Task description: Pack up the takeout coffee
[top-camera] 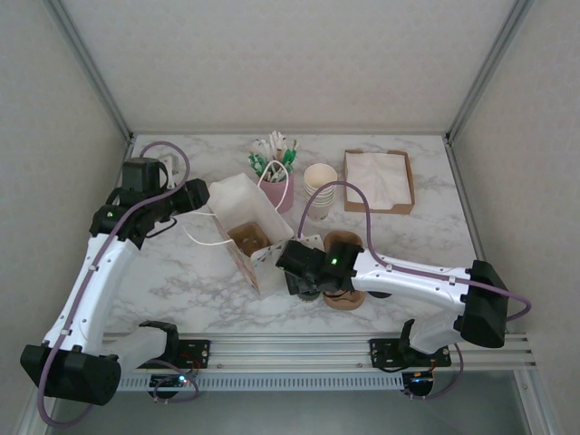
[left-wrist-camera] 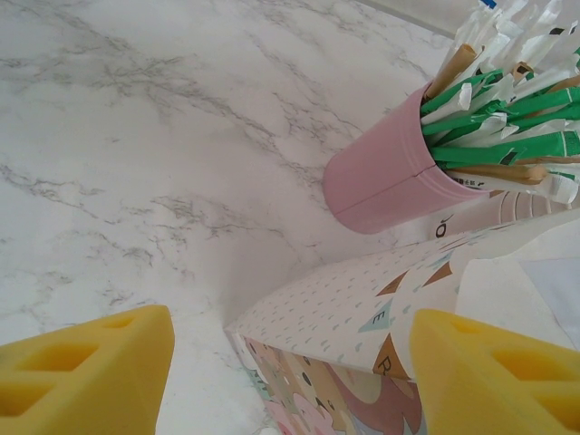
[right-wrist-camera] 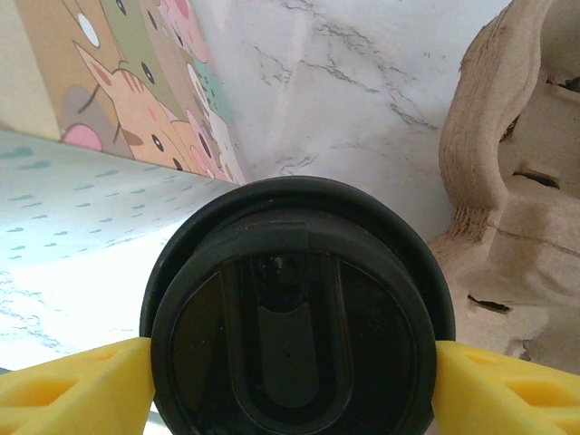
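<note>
Now: coffee cup [right-wrist-camera: 294,317] pinched at lid by right gripper [right-wrist-camera: 290,385], just beside bag [right-wrist-camera: 136,109] and carrier [right-wrist-camera: 517,181]; left gripper [left-wrist-camera: 290,372] spread wide at bag rim, nothing gripped. Risk: bag unsteadied, rim clipped, cup spilled.

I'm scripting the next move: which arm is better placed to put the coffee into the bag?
Right. The right fingers clasp the takeout coffee by its lid, beside the paper bag; the left fingers stand open astride its rim.

On the takeout coffee [right-wrist-camera: 292,299], the black lid [right-wrist-camera: 288,358] hides the cup body and is cut by the lower edge. From above, the right gripper [top-camera: 306,279] covers it. The pulp carrier [right-wrist-camera: 517,181] runs off the right edge.
</note>
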Motion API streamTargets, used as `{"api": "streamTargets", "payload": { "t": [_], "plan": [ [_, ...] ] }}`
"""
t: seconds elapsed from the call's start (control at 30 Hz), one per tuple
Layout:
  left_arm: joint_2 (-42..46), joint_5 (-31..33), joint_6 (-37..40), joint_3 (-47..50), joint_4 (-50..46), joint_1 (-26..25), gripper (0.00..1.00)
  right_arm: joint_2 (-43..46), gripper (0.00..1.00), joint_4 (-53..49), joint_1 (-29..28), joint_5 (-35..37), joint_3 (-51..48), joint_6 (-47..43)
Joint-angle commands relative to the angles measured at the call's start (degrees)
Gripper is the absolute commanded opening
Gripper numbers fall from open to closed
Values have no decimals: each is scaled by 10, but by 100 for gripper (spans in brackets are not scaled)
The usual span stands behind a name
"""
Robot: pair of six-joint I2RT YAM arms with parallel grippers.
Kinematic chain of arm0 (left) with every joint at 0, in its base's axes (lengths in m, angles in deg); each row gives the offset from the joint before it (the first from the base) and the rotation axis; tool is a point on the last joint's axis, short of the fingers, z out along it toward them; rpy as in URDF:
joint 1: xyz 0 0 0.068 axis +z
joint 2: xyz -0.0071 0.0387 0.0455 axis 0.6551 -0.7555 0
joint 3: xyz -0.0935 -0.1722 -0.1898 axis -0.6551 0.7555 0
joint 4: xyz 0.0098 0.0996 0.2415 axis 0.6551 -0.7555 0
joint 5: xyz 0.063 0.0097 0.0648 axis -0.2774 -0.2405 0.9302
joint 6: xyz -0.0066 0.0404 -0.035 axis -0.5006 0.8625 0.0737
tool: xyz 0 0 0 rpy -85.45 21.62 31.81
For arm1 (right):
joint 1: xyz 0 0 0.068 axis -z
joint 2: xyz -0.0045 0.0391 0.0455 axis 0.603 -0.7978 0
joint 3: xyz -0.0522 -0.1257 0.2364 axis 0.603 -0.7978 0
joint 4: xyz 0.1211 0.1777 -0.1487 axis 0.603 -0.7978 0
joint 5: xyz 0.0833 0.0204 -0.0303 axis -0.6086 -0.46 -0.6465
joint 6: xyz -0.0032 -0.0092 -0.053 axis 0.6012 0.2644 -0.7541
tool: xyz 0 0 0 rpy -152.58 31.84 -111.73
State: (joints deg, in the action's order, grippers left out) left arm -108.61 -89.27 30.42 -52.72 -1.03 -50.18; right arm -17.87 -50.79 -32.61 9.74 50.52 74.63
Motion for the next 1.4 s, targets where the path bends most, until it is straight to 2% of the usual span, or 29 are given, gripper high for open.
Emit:
{"api": "streamTargets", "payload": {
  "t": [0.0, 0.27, 0.53, 0.97, 1.23, 1.37],
  "plan": [
    [-2, -7, 0, 9, -6, 5, 69, -11, 78, -17, -8, 22, 15, -5],
    [-3, -8, 0, 9, -6, 6, 70, -28, 78, -21, -8, 18, 16, -6],
    [-2, -8, 0, 8, -6, 5, 69, -20, 68, -33, -9, 18, 27, -8],
    [0, -19, -8, 6, -1, 5, 70, 74, 65, -85, -32, -10, 60, -45],
    [1, -61, -39, -3, 20, 5, 69, 127, 64, -158, -52, -12, 143, -99],
    [0, -87, -46, -9, 13, 4, 66, 153, 63, -159, -51, -10, 195, -120]
  ]
}}
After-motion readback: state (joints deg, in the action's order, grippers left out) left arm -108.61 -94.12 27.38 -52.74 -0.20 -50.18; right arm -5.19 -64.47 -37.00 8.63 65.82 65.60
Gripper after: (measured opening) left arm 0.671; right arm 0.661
